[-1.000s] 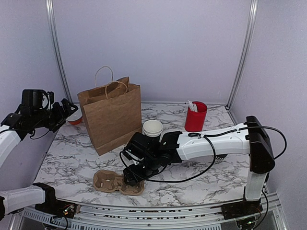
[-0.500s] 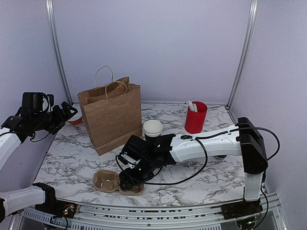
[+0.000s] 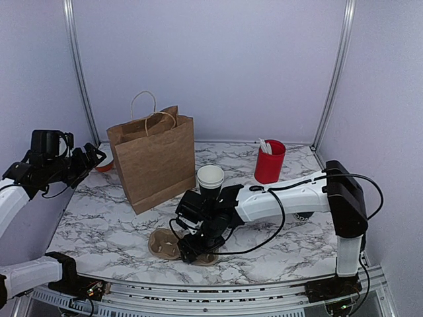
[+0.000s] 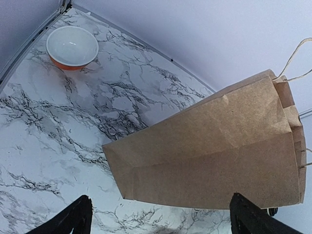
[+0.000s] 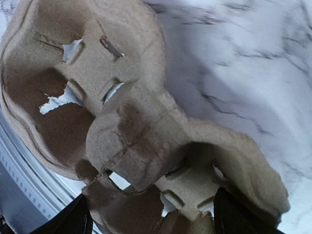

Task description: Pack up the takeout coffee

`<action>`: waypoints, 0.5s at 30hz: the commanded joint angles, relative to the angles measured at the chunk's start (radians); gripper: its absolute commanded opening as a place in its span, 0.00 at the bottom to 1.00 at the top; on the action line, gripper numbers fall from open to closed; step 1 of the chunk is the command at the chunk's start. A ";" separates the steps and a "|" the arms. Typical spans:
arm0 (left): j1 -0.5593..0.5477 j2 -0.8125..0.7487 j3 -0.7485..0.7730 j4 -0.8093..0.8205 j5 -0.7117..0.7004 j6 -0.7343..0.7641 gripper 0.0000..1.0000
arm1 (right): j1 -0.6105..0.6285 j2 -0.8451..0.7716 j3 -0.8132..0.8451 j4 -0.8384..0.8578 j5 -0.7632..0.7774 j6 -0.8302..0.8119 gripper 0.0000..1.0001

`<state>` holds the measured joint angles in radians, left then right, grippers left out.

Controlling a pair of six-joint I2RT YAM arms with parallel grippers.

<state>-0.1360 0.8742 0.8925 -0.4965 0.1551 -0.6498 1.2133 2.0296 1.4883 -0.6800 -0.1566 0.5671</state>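
Top external shows one cream cup (image 3: 210, 177) upright behind the right arm, one cardboard carrier (image 3: 164, 243), one paper bag (image 3: 153, 158); right gripper (image 3: 192, 251) spread astride the carrier's end, left gripper (image 3: 91, 156) wide apart, empty

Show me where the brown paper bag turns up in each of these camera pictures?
Top external: the brown paper bag stands upright left of centre, toward the back of the table.
Left wrist: the bag fills the lower right, slanting across the picture.
Right wrist: not in it; a cardboard cup carrier fills most of the view.
Shared landmark: the marbled tabletop shows in all three.
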 commanded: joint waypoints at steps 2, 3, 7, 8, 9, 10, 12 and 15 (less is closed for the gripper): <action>0.006 -0.006 -0.013 0.021 -0.015 -0.011 0.99 | -0.110 -0.142 -0.113 -0.127 0.166 -0.075 0.84; 0.005 -0.004 -0.013 0.023 -0.016 -0.011 0.99 | -0.132 -0.162 -0.140 -0.131 0.180 -0.087 0.84; 0.006 -0.002 -0.015 0.025 -0.018 -0.022 0.99 | -0.226 -0.223 -0.231 -0.119 0.212 -0.119 0.84; 0.006 -0.003 -0.016 0.025 -0.019 -0.023 0.99 | -0.243 -0.233 -0.243 -0.114 0.217 -0.123 0.84; 0.005 -0.005 -0.017 0.026 -0.021 -0.027 0.99 | -0.256 -0.245 -0.245 -0.109 0.219 -0.125 0.84; 0.006 -0.007 -0.018 0.027 -0.022 -0.029 0.99 | -0.265 -0.254 -0.242 -0.102 0.217 -0.125 0.84; 0.006 -0.011 -0.021 0.027 -0.024 -0.035 0.99 | -0.268 -0.259 -0.226 -0.092 0.208 -0.121 0.85; 0.006 -0.016 -0.026 0.027 -0.025 -0.039 0.99 | -0.262 -0.258 -0.205 -0.069 0.186 -0.091 0.85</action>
<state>-0.1360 0.8742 0.8814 -0.4900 0.1440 -0.6758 0.9375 1.7969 1.2411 -0.7818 0.0364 0.4648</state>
